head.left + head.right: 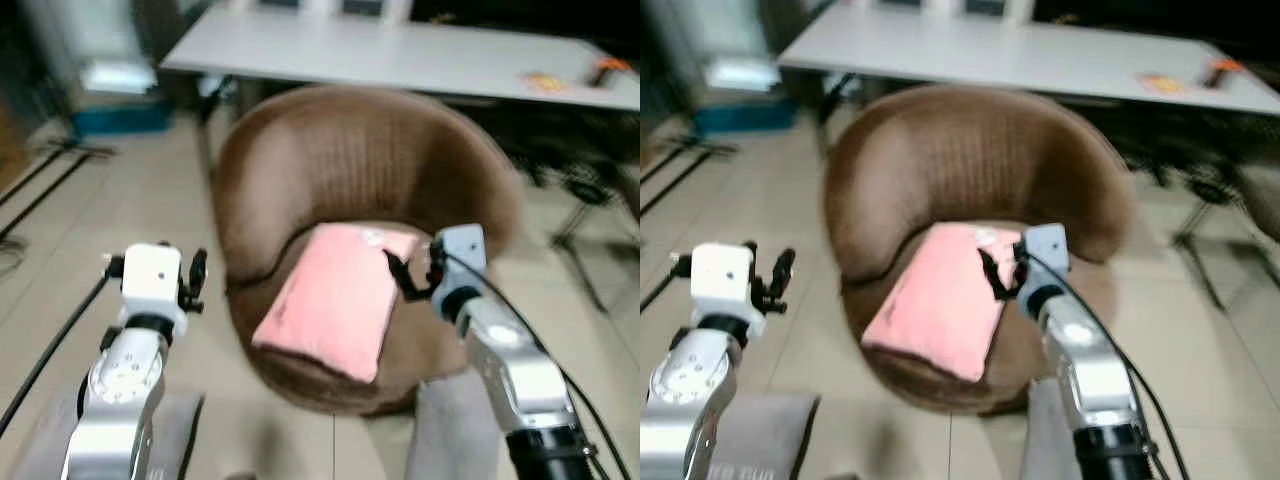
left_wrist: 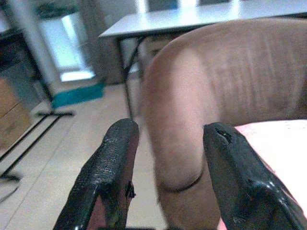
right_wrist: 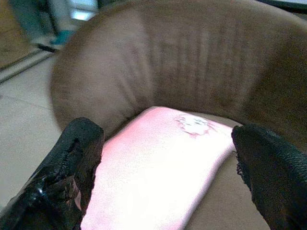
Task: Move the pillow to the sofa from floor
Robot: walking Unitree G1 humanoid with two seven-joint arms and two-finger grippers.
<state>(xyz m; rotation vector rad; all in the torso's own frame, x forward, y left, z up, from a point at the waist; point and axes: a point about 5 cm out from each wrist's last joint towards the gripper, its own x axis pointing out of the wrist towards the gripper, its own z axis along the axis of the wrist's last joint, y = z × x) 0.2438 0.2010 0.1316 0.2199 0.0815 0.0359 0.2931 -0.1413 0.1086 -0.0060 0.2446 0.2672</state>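
**Pillow on sofa seat, right hand nearest**

Head view: tiled floor [image 1: 60,250], brown sofa [image 1: 370,160] centre; pink pillow [image 1: 335,298] on its seat, long axis running upper right to lower left. Right hand [image 1: 408,268] at its upper-right edge; left hand [image 1: 196,280] apart, lower left.
Wrist views: both spread wide, empty.

Soft blur is seen across both eye views, worst at the edges. Even indoor light is cast from above, with a dim shadow under the chair [image 1: 370,190]. In the right wrist view the pillow [image 3: 163,172] is overexposed to white glare. The near black fingers [image 2: 115,182] are rendered fairly sharply.
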